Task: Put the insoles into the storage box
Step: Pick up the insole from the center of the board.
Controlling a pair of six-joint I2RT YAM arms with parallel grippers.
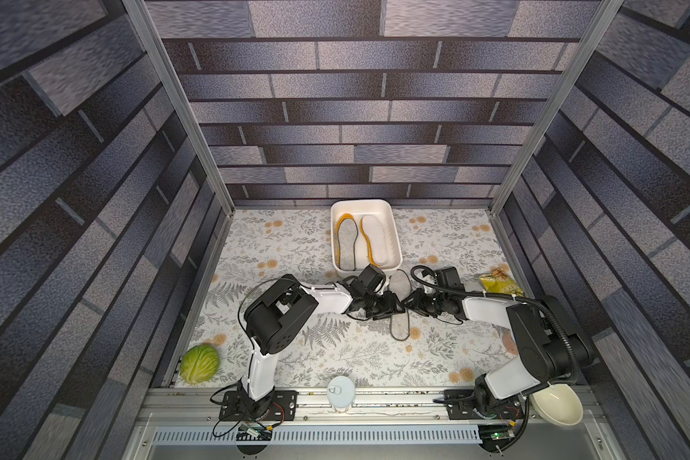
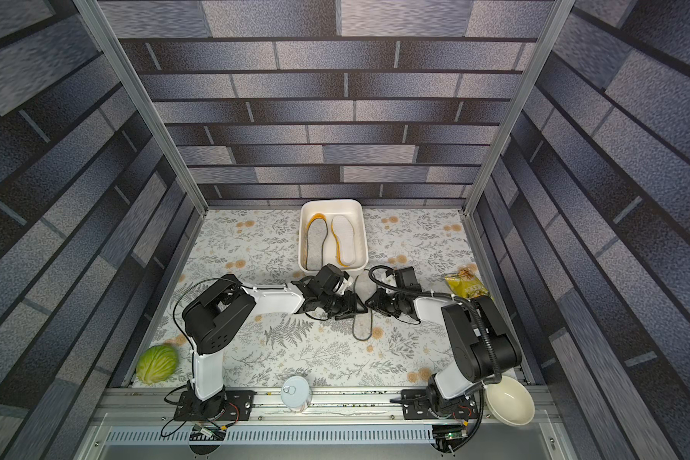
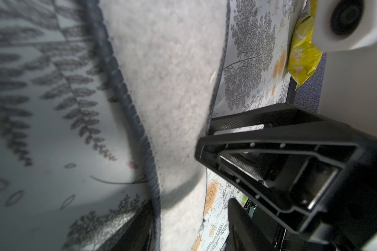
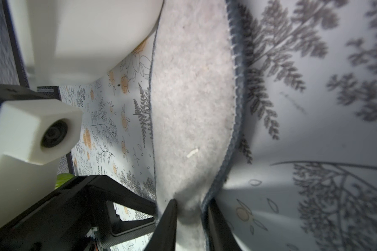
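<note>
At frame centre, just below the storage box [image 1: 361, 207], a grey felt insole [image 1: 400, 326] rests on the tabletop [image 1: 295, 247]. The right gripper [image 4: 192, 217] pinches its edge, jaws narrow. The left gripper [image 3: 189, 213] straddles it, jaws half apart, unclamped.

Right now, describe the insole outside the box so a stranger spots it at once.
Find the white storage box at the back of the floral table. Just before its near wall lies a grey felt insole with dark edging. It alone is outside the box; the other insoles lie inside it.
</note>
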